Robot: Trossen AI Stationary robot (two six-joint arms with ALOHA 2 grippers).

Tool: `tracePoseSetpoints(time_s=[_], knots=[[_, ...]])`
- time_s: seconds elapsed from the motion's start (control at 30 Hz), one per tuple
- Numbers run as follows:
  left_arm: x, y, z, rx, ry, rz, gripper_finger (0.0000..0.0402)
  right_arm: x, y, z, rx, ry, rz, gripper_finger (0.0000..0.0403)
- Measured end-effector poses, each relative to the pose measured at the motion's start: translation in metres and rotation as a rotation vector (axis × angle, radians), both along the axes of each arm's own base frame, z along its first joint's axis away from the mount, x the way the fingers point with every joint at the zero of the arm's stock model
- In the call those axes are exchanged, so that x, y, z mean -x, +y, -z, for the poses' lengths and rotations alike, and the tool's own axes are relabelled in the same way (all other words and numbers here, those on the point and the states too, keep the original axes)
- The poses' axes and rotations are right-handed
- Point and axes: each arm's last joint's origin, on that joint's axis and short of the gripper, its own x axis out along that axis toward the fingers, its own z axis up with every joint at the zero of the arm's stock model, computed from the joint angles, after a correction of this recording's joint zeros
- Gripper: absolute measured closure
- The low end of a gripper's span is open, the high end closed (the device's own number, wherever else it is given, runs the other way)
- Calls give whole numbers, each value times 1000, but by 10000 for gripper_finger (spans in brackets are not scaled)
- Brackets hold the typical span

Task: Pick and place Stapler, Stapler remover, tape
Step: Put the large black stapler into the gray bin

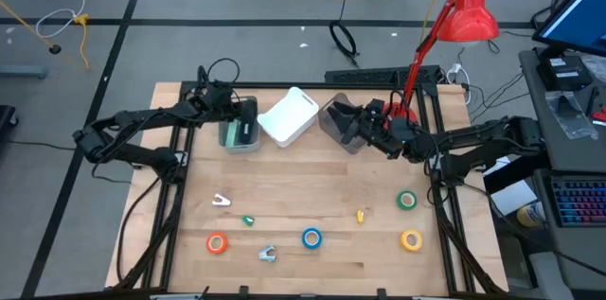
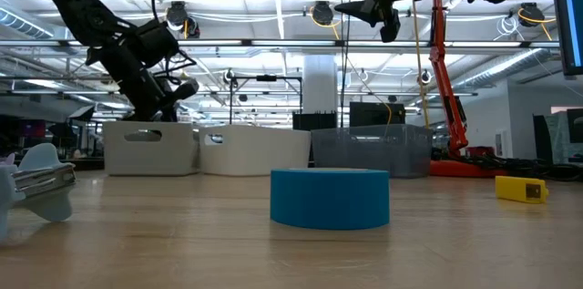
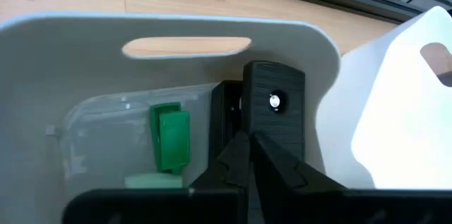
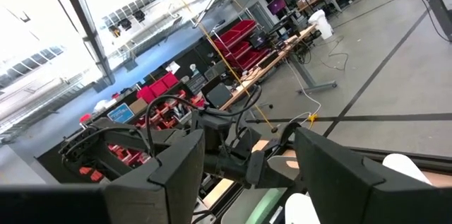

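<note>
A black stapler (image 3: pixel 274 100) lies in the light grey bin (image 1: pixel 240 128) at the table's far left, beside a clear and green stapler (image 3: pixel 169 139). My left gripper (image 3: pixel 247 145) hangs shut just above that bin, over the black stapler's near end. My right gripper (image 4: pixel 247 143) is raised over the clear grey bin (image 1: pixel 339 122), open with nothing between its fingers. Orange tape (image 1: pixel 217 242), blue tape (image 1: pixel 311 238), green tape (image 1: pixel 407 201) and yellow tape (image 1: pixel 411 239) lie flat on the near half of the table. Among them lie a white stapler remover (image 1: pixel 221 201), a green one (image 1: pixel 248 220) and a yellow one (image 1: pixel 360 215).
A white bin (image 1: pixel 289 115) stands between the two grey bins along the far edge. A silver stapler remover (image 1: pixel 267 254) lies near the front edge. A red desk lamp (image 1: pixel 469 11) rises at the far right corner. Bare wood lies between the bins and the loose items.
</note>
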Motion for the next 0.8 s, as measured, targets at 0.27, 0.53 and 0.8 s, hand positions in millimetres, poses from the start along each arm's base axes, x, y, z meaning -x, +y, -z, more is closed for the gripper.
tracePoseSetpoints(time_s=[0.27,0.53,0.8], knots=[[0,0,0,2,-2,0,400,0,0,0,0,0,0,191],[0,0,0,-7,1,2,401,0,0,0,0,0,0,193],[-2,4,-9,-38,81,11,401,0,0,0,0,0,0,193]])
